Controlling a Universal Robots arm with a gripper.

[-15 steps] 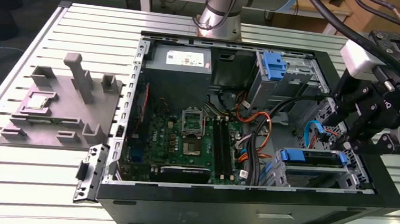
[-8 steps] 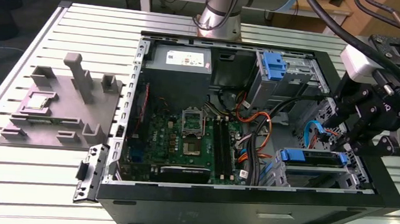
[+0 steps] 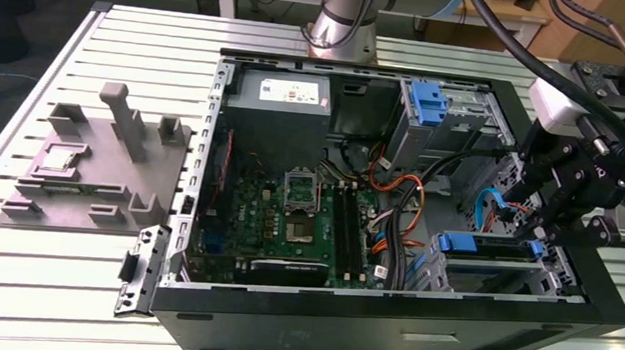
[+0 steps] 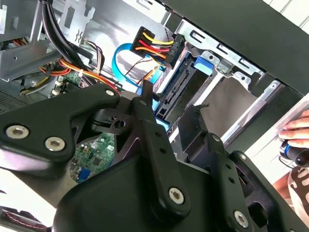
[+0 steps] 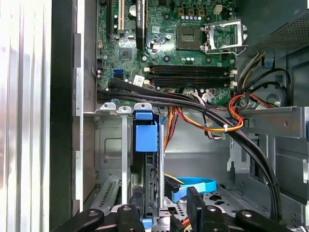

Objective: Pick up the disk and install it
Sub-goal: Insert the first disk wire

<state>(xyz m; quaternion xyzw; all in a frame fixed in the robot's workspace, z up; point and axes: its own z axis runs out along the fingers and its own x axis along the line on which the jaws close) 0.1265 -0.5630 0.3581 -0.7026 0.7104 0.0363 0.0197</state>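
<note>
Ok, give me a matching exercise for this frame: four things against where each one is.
1 disk
2 power-supply box
3 grey fixture
4 gripper

A on the table, outside the case
B upright in a drive cage
C just above that cage, exterior view's right
D case corner by the arm's base

Pairs: 1-B, 2-D, 3-A, 4-C

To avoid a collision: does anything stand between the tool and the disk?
Nothing visible does. In the first wrist view the tool is right at the near end of the flat metal disk in its bright blue plastic bracket, which stands in the grey metal drive cage. A blue flat cable lies beside it, not between.
</note>
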